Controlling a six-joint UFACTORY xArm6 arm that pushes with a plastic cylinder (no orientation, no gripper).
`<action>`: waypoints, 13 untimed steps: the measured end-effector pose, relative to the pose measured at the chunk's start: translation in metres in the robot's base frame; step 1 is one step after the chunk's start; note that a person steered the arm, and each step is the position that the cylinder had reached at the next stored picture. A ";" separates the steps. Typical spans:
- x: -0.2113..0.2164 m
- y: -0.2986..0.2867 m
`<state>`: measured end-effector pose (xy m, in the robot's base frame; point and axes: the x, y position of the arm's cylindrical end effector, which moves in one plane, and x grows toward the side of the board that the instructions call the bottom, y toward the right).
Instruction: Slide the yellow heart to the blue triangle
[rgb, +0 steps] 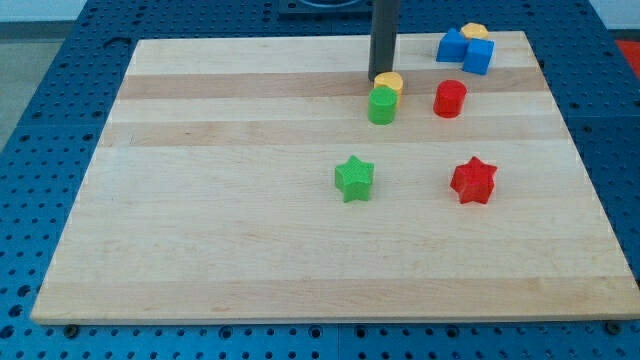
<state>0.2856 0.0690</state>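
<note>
A pale wooden table (250, 200) is seen from above and slightly in front, set on a blue perforated base. A straight dark rod comes down from the view's top, and my tip (381, 78) is placed on the wood just beside a small yellow block (390, 81), at its left edge as viewed. No pincer is fitted to this arm, so no opening or grip can be reported. The yellow block by the tip is pressed against the far side of a green cylinder (382, 105), and its shape cannot be told for certain. To the right of that pair a red cylinder (450, 99) is stood a little apart. At the view's top right a cluster is formed by a blue triangle (451, 45), a blue cube (479, 56) and a second yellow block (475, 31) that is tucked behind them and touches them; its outline looks angular, so it is judged unlikely to be the yellow heart. If that reading is wrong, the heart is already lodged against the triangle's group and little is left to be done. If the block by the tip is the heart instead, a push toward the view's upper right remains. Lower down, a green star (354, 179) and a red star (473, 181) are left well apart.
</note>
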 end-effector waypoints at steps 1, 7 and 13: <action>0.007 -0.017; 0.021 0.071; 0.013 0.008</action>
<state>0.2984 0.0769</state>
